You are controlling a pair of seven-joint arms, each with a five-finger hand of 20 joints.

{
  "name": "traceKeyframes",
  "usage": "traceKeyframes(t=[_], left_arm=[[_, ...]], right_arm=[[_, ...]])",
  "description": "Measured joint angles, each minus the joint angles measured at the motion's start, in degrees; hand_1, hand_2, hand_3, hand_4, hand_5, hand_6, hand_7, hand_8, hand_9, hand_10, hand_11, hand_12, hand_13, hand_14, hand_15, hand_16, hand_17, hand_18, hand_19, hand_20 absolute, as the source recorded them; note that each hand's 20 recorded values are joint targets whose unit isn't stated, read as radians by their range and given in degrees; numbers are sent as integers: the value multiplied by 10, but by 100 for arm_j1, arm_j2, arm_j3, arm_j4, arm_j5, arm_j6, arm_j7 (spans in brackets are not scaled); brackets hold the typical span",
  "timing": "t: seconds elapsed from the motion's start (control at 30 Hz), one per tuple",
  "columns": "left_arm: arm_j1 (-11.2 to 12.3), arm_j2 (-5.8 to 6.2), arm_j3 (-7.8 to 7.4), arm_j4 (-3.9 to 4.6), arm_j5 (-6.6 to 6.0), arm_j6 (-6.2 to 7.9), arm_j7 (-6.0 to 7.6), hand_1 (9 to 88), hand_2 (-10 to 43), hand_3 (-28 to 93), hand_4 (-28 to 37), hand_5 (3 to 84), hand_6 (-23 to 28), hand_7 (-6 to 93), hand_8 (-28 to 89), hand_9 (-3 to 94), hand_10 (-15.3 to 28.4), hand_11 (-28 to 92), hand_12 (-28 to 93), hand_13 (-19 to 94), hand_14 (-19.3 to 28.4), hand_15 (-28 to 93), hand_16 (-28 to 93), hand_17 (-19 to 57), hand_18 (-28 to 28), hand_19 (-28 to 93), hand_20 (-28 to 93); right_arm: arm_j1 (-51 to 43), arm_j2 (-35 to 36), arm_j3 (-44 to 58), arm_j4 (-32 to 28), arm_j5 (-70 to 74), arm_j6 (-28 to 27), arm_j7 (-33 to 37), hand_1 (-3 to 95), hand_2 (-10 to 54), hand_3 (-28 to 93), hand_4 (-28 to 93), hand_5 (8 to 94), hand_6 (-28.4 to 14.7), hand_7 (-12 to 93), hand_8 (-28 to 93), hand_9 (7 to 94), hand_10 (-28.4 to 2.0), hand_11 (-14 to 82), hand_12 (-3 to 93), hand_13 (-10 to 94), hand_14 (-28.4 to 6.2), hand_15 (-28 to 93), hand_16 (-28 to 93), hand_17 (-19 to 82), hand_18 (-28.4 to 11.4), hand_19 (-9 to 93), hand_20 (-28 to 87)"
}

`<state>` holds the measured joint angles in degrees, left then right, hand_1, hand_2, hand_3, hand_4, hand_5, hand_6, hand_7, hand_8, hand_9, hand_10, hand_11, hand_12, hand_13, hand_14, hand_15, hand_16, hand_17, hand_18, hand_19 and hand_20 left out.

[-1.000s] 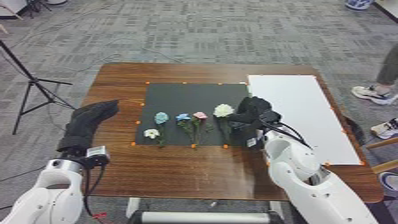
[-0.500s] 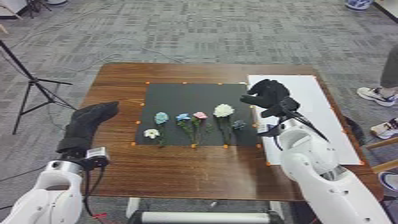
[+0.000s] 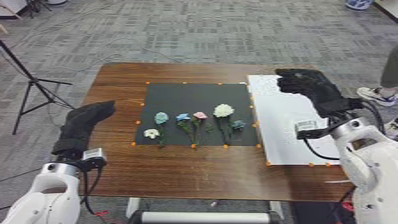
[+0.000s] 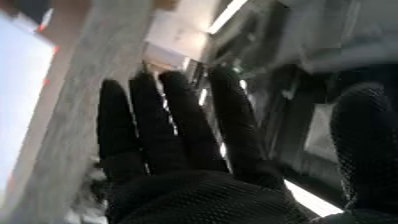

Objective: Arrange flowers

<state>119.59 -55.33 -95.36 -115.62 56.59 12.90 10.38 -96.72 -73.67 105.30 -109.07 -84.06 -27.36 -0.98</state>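
In the head view several flowers lie in a row on the black sheet (image 3: 195,92): a light blue one (image 3: 161,118) with a small white one (image 3: 151,133) below it, a blue one (image 3: 183,117), a pink one (image 3: 200,115), a large white one (image 3: 223,110) and a dark blue-grey one (image 3: 238,124). My right hand (image 3: 309,85) is over the white board, apart from the flowers; in the right wrist view the right hand (image 4: 191,145) has straight fingers and holds nothing. My left hand (image 3: 87,119) is held above the table's left edge, its fingers straight.
The white board (image 3: 282,107) lies right of the black sheet on the brown table (image 3: 178,172). Small orange markers line both. A tripod (image 3: 34,80) stands on the floor at the left. A person's legs show at the far right.
My right hand has moved away from the flowers, to the right and over the white board, uncovering the dark blue-grey flower beside the large white one. The left hand has barely moved.
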Motion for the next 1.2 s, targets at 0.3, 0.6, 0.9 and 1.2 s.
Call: traceKeyframes(t=[0.3,0.6,0.9,1.2], left_arm=[[-103,13,188,-103,-238,299,585,195,161,463,-283,432,79,61,-92,407,134,109,29,156,41,17,-74,-84,-41,-25,76],[25,8,-108,-205,-46,138,622,147,92,562,-283,440,68,59,-82,419,134,107,42,177,58,21,-68,-47,-20,-7,66],[88,5,-339,-189,-16,-770,658,148,40,647,-283,485,63,68,-75,480,146,127,54,290,122,73,-61,52,80,21,122],[127,11,-383,-196,171,-938,519,160,21,680,-283,494,58,77,-75,492,145,135,58,313,134,82,-57,55,83,17,136]], right_arm=[[-609,-926,102,77,2346,15,-814,-26,107,549,-227,295,-30,34,-75,306,-147,12,71,143,-110,-47,81,25,-131,78,157],[-1235,-1047,216,86,1645,376,-1130,-26,107,537,-252,315,-59,24,-77,323,-145,18,69,166,-104,-40,71,52,-116,54,144],[-1361,-1102,427,112,1609,247,-1280,8,58,712,-181,470,-40,88,-80,451,-166,57,99,305,-146,90,77,147,-148,63,190],[-1360,-877,486,180,1238,-32,-1258,42,61,714,-180,494,-36,105,-83,491,-172,60,137,359,-173,117,142,165,-158,79,225]])
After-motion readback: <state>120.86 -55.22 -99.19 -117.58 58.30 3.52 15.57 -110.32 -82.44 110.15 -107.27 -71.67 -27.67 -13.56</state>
